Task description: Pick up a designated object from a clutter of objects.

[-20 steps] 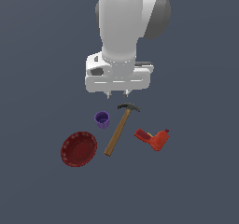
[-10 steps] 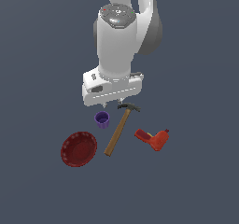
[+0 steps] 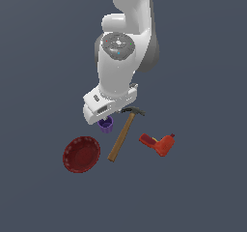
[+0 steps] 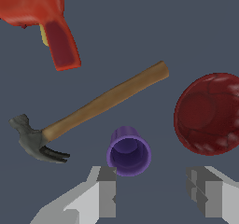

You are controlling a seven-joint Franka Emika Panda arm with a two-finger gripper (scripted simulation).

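Hovering low over the cluttered dark grey surface, whose edges and corners lie outside both views, the white arm hangs its gripper just above the small purple cup. Going from the exterior view's left to its right, the dark red round bowl comes first, set nearest the camera and tipped so its ribbed inside faces the viewer. Next is the purple cup, upright with its open mouth up, just beyond the bowl and apart from it, with its upper rim hidden behind the gripper body in that view. Beside the cup lies the hammer, flat on the surface, its wooden handle running diagonally toward the camera and its dark claw head at the far end, close under the arm. Farthest to the exterior view's right sits the red-orange power drill, on its side and well apart from the cup. In the wrist view the two grey fingers stand spread wide with nothing between them; the cup sits just ahead of them, nearer one finger than the other, and neither touches it. Bowl, hammer and drill ring the cup without touching it.
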